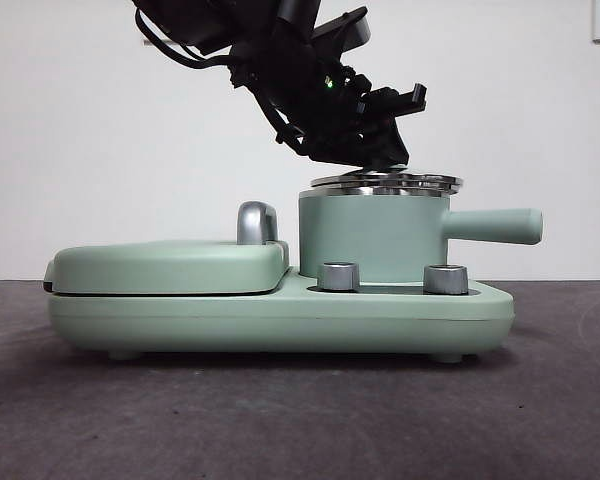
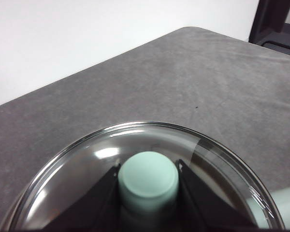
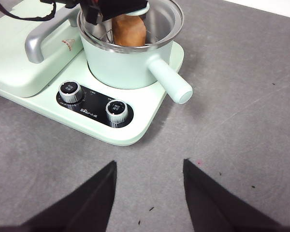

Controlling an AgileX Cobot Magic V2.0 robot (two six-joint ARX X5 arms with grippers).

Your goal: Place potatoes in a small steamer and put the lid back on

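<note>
The small mint-green steamer (image 1: 370, 235) stands on the cooker base, its side handle (image 1: 495, 226) pointing right. The glass lid (image 1: 387, 182) sits on or just above its steel rim. My left gripper (image 1: 375, 150) comes down from above and is shut on the lid's mint-green knob (image 2: 148, 181); the glass disc (image 2: 77, 169) spreads around it. In the right wrist view the orange-brown potato (image 3: 129, 30) lies inside the steamer (image 3: 128, 67), partly hidden by the left arm. My right gripper (image 3: 147, 193) is open and empty, hovering over the table in front of the cooker.
The mint-green cooker base (image 1: 280, 320) carries a flat hinged griddle cover (image 1: 170, 265) with a steel handle (image 1: 257, 222) left of the steamer. Two steel control knobs (image 1: 339, 276) (image 1: 445, 279) sit at its front. Grey table surface (image 1: 280, 420) surrounds it.
</note>
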